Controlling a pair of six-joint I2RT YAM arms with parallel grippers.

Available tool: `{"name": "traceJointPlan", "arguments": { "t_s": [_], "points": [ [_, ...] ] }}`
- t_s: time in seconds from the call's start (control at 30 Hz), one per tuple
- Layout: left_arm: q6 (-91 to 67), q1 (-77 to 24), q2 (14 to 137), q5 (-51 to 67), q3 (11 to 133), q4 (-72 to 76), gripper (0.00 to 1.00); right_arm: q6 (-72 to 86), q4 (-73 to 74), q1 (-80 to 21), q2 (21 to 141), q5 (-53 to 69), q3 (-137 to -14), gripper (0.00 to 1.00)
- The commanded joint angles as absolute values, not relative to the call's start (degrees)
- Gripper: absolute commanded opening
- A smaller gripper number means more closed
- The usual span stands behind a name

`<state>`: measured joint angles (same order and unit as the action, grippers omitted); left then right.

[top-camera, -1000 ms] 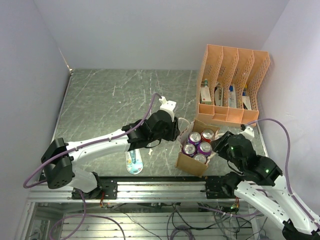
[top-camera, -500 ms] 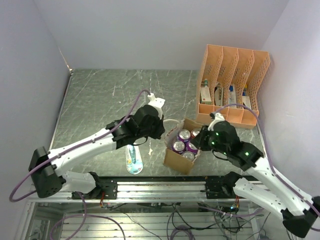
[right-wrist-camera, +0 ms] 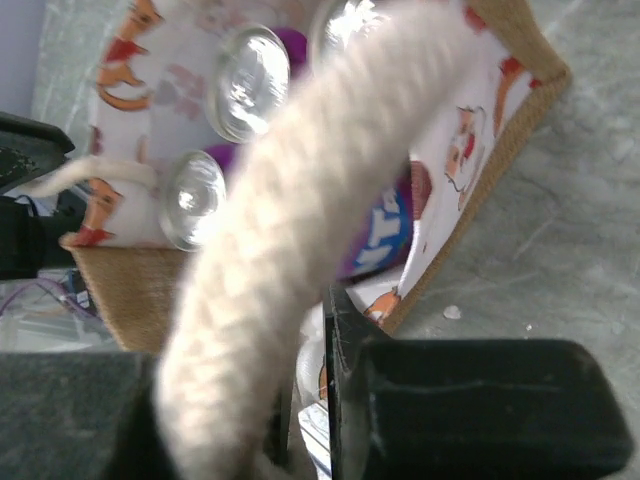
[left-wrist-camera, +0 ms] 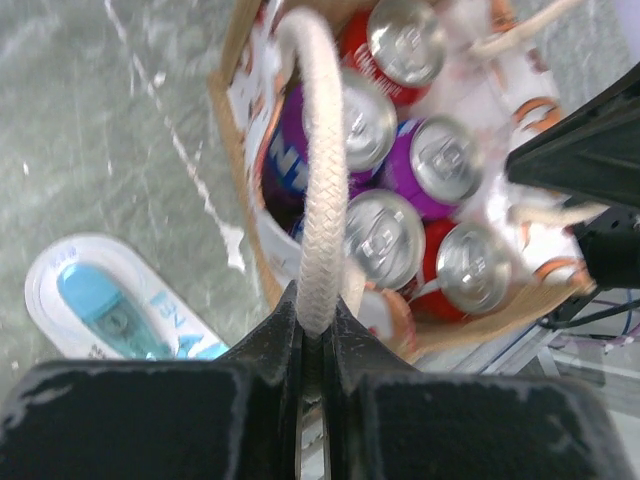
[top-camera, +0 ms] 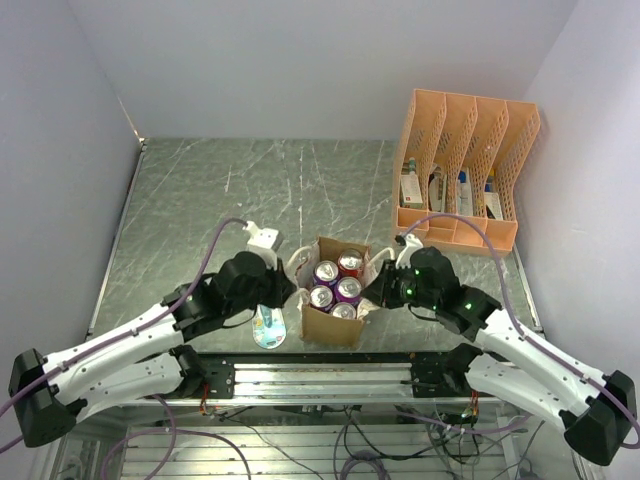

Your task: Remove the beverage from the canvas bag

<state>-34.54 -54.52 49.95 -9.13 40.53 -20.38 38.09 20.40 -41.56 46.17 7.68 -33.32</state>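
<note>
My left fingers (left-wrist-camera: 275, 340) were pinched tight on the bag's left handle (left-wrist-camera: 318, 180), the rope rising from between them. I judged this was to move the bag to the left. A blister pack (top-camera: 268, 326) lay on the surface (top-camera: 200, 200) just beside them. The bag (top-camera: 330, 326) stood upright near the front edge, with 5 cans (left-wrist-camera: 385, 235) upright inside and their tops exposed. My right fingers (right-wrist-camera: 345, 330) were opening at the right handle (right-wrist-camera: 300, 200), likely to let it go. With both arms occupied, neither could lift a can. Open room lay behind the bag, and the file rack (top-camera: 460, 170) stood well apart at the right rear.
</note>
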Motion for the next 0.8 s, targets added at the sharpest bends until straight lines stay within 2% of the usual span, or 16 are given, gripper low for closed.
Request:
{"name": "traceJointPlan", "arguments": {
  "t_s": [0.0, 0.2, 0.37, 0.47, 0.57, 0.77],
  "points": [
    [-41.1, -54.2, 44.8, -8.3, 33.2, -19.3, 0.07, 42.4, 23.6, -41.9, 43.7, 4.0, -27.1, 0.17],
    [-45.1, -54.2, 39.6, -10.9, 26.8, -24.3, 0.07, 48.8, 26.4, -41.9, 40.6, -1.7, -23.1, 0.2],
    [-46.1, -54.2, 37.1, -10.6, 25.6, -24.3, 0.07, 43.9, 28.5, -41.9, 41.4, -4.5, -28.5, 0.26],
    [-45.3, -54.3, 37.7, -10.7, 27.3, -25.1, 0.07, 40.3, 31.9, -42.0, 43.7, -7.8, -35.4, 0.44],
    [-44.4, -54.2, 39.2, -10.4, 29.6, -25.8, 0.07, 36.2, 32.7, -41.9, 46.2, -8.8, -41.4, 0.47],
    [-43.0, -54.3, 41.4, -9.1, 33.4, -25.4, 0.07, 29.4, 40.1, -42.0, 52.1, -15.1, -55.2, 0.59]
  ]
}}
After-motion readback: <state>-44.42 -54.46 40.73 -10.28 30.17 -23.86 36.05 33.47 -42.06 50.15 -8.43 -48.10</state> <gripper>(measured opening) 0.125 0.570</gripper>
